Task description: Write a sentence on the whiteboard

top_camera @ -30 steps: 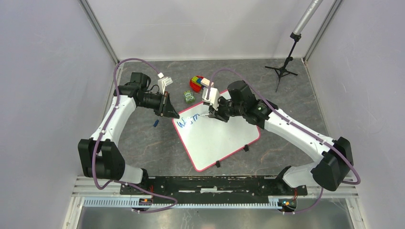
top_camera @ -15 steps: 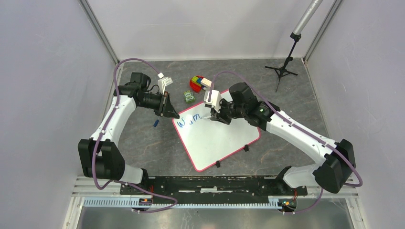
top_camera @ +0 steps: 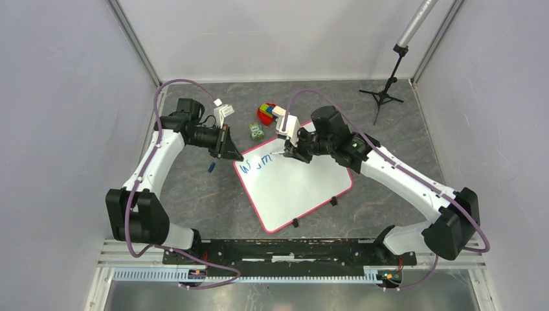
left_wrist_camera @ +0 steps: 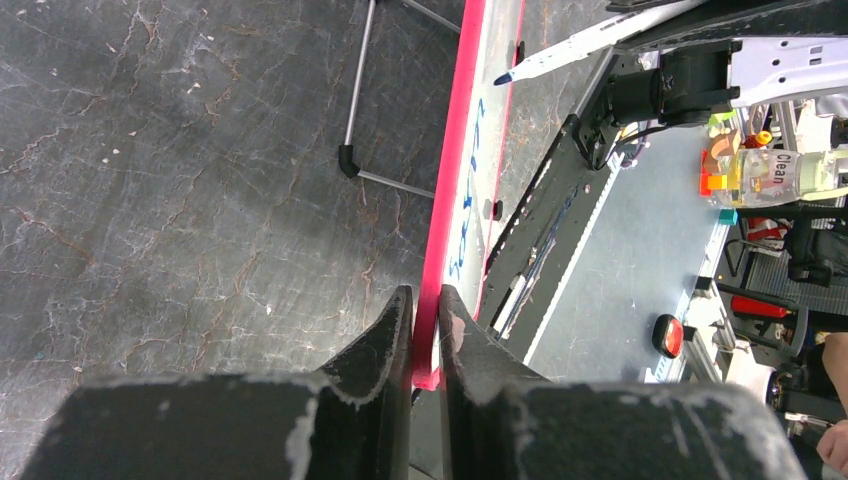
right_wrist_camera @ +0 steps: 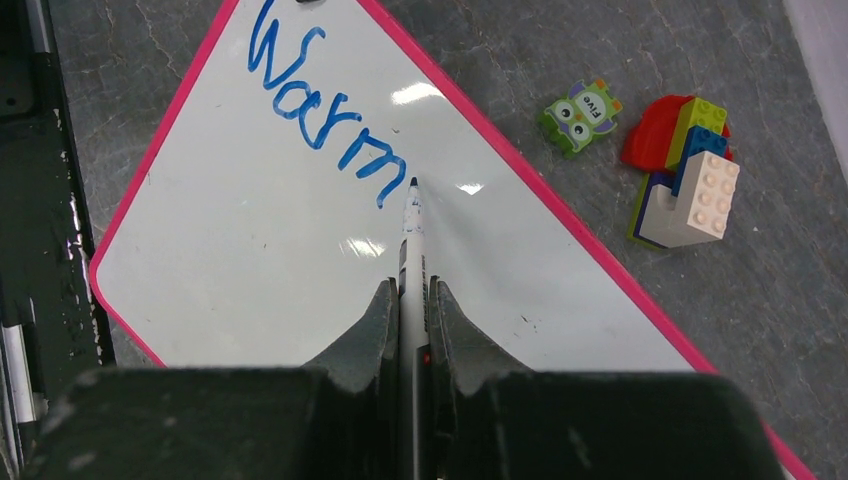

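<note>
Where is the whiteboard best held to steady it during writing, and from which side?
The thin pink rim at the left corner, approached edge-on from the left. The whiteboard is a flat, thin sheet, so only its edge fits between two fingers, and that side leaves the face free for the marker. The left gripper is shut on that rim.

Green owl toy beside colourful brick stack, black tripod far right, small blue piece, dark marbled tabletop
</note>
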You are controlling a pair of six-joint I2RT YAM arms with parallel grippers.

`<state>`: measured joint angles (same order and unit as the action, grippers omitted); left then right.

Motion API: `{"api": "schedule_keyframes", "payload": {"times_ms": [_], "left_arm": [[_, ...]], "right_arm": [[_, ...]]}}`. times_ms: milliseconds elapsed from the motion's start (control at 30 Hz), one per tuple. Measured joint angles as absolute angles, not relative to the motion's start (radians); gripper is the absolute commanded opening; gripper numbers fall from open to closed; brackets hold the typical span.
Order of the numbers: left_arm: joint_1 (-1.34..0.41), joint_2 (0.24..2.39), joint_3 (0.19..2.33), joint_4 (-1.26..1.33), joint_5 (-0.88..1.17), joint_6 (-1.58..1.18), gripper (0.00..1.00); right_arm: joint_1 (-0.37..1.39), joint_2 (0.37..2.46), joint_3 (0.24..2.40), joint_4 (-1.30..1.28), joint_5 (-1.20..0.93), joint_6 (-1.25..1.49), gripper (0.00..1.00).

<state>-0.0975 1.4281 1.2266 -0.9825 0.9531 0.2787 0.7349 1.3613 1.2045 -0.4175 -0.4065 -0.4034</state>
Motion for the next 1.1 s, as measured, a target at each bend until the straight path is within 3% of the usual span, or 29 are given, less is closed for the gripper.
{"api": "schedule_keyframes", "payload": {"times_ms": [1100], "left_arm": [[-0.097, 1.426, 1.222, -0.978, 0.952, 0.279, 0.02]], "right_arm": [[0.68, 1.383, 1.211, -0.421, -0.443, -0.41, 0.0]]}}
